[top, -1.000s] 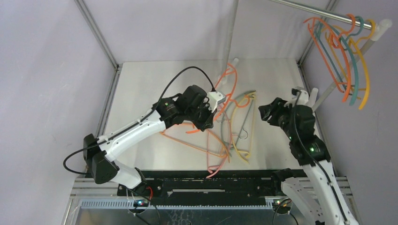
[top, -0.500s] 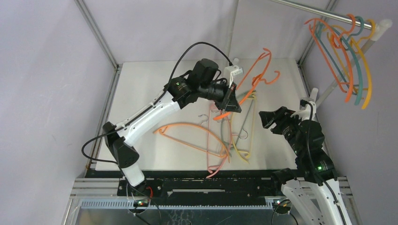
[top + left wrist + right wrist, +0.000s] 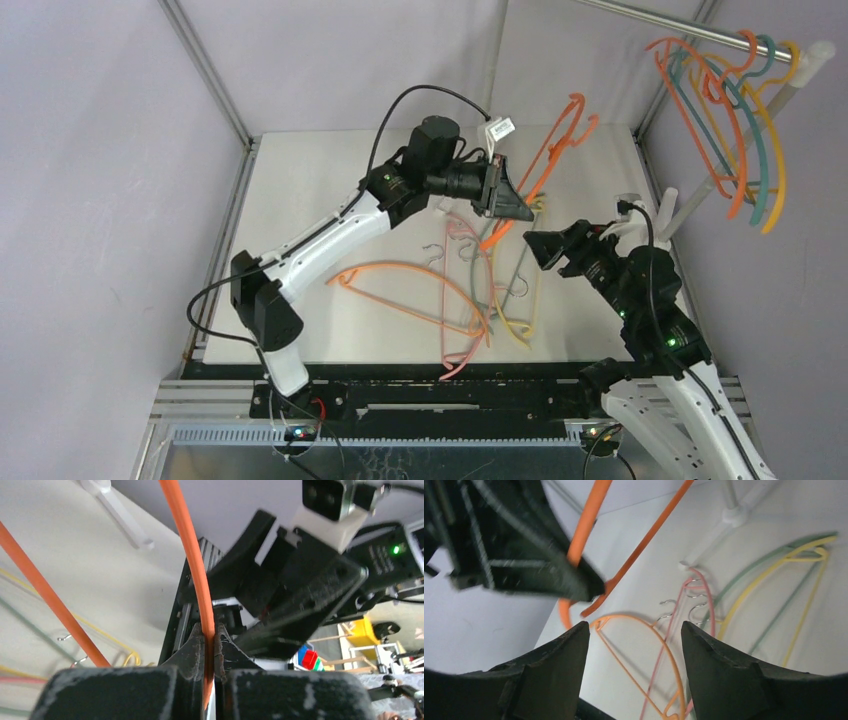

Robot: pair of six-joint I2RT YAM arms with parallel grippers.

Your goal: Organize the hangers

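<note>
I am holding an orange hanger point(image 3: 556, 140) aloft, left fingers point(image 3: 197, 645) pinching its bar; at four o'clock, right fingers point(image 3: 554, 670) are gaping wide over loose hangers point(image 3: 446, 300) on the bench point(image 3: 300, 190).

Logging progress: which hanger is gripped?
The bright orange hanger, lifted in the left gripper; the others lie on the table or hang on the rail.

The right tool point(image 3: 634, 630) gapes wide before the left tool point(image 3: 524, 555) pinching an orange hanger point(image 3: 586, 520).
</note>
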